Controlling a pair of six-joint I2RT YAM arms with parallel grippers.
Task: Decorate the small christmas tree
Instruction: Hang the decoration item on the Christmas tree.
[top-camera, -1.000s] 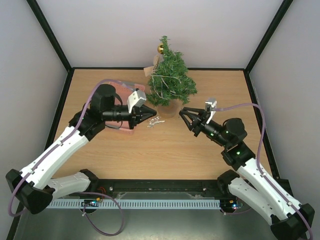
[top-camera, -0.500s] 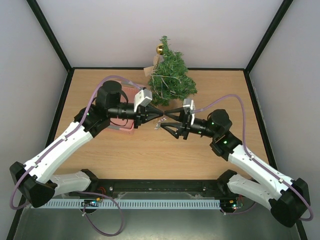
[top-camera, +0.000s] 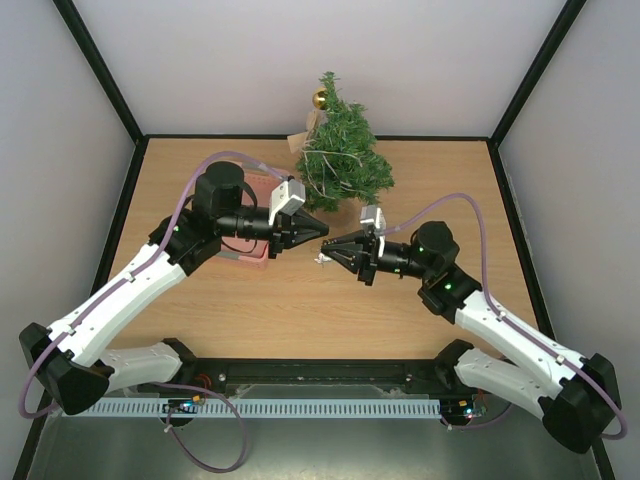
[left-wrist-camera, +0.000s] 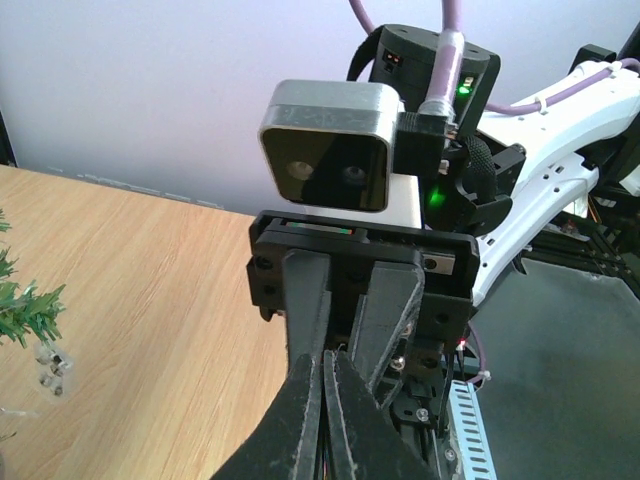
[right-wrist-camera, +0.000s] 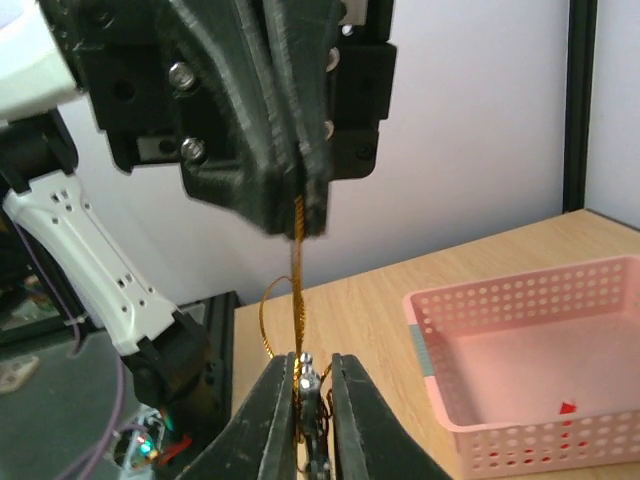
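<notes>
Tree (top-camera: 340, 160) stands at the table's (top-camera: 250, 310) twelve o'clock. At its six, the left gripper (top-camera: 320, 231), pressed together, pinches a gold cord (right-wrist-camera: 296, 270), and the right gripper (top-camera: 330, 246) nips the ornament (right-wrist-camera: 311, 378) below. Looks like loop-readying; next calls for lifting it onto a branch.

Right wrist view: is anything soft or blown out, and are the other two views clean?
Right wrist view: the left gripper near the lens is soft, the gold cord and pink basket sharp. Left wrist view: its own fingers blur slightly at the bottom edge. Top view: even light, no glare.
</notes>
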